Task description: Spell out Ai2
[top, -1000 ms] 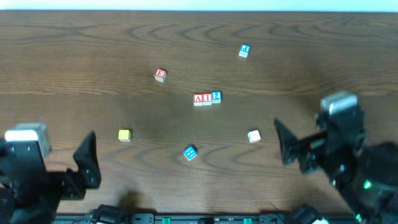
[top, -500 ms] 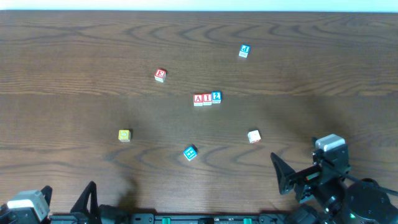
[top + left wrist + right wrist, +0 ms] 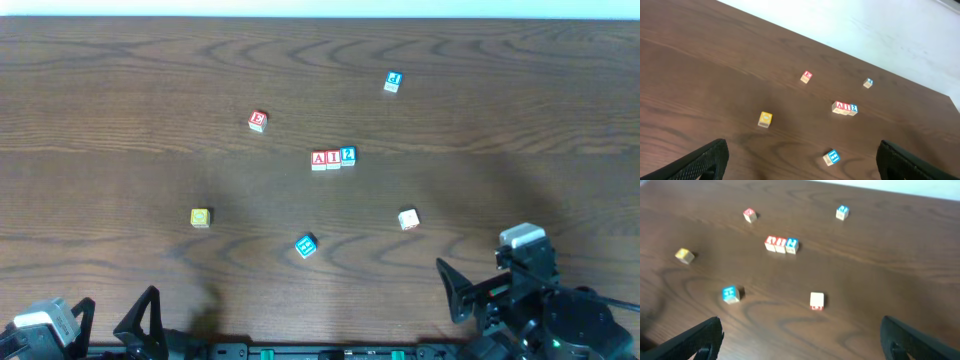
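Three small blocks stand touching in a row at the table's middle: a red A block (image 3: 319, 159), a red I block (image 3: 333, 159) and a blue 2 block (image 3: 348, 155). The row also shows in the left wrist view (image 3: 845, 107) and in the right wrist view (image 3: 781, 244). My left gripper (image 3: 115, 322) is open and empty at the near left edge, far from the row. My right gripper (image 3: 450, 290) is open and empty at the near right edge.
Loose blocks lie around the row: a red one (image 3: 258, 120) at back left, a blue one (image 3: 393, 81) at back right, a yellow one (image 3: 200, 217) at left, a blue one (image 3: 306, 245) in front, a white one (image 3: 408, 218) at front right.
Both arms have drawn back toward the near edge of the table, open and empty. The blocks have not moved.
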`<state>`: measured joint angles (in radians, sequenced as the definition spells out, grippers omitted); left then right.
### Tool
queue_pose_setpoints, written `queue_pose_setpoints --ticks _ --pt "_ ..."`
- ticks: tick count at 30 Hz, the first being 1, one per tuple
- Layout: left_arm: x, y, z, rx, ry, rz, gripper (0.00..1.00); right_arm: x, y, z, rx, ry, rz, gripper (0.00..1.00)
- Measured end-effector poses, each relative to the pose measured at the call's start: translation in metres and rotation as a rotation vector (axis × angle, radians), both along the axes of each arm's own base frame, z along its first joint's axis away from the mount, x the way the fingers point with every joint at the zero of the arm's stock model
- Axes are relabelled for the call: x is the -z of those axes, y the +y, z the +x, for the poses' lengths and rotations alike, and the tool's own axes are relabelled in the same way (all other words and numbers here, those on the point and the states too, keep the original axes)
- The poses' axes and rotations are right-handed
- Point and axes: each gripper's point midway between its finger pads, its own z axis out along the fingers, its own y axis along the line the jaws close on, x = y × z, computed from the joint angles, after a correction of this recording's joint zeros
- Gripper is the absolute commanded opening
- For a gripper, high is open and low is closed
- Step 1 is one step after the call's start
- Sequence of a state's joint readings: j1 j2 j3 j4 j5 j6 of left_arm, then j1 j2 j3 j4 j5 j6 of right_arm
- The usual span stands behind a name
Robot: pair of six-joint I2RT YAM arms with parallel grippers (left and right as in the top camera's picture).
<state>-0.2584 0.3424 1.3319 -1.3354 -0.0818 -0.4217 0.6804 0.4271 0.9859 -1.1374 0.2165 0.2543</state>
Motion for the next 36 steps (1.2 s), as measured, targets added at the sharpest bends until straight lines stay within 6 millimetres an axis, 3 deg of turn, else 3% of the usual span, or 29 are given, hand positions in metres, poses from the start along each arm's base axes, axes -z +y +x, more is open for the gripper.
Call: queue_pose_setpoints --ticks 8,12,16,22,30,36 --pt "0.012 0.006 -0.005 -0.014 0.049 0.047 0.95 0.012 -0.005 -0.006 0.001 0.047 -0.036 0.99" --pt "0.016 0.007 0.016 -0.05 0.015 0.101 0.95 0.015 -0.006 -0.008 0.0 0.058 -0.044 0.99" --pt "0.046 0.002 0.051 -0.041 -0.012 0.182 0.95 0.017 -0.006 -0.008 0.0 0.064 -0.049 0.99" --pt "0.12 -0.01 0.082 0.04 0.002 0.223 0.95 0.018 -0.006 -0.008 -0.001 0.066 -0.05 0.99" --pt "0.198 -0.02 0.102 0.107 0.052 0.225 0.95 0.018 -0.006 -0.009 -0.001 0.067 -0.05 0.99" --pt "0.23 -0.022 0.108 0.123 0.089 0.224 0.95 0.018 -0.006 -0.009 -0.002 0.067 -0.05 0.99"
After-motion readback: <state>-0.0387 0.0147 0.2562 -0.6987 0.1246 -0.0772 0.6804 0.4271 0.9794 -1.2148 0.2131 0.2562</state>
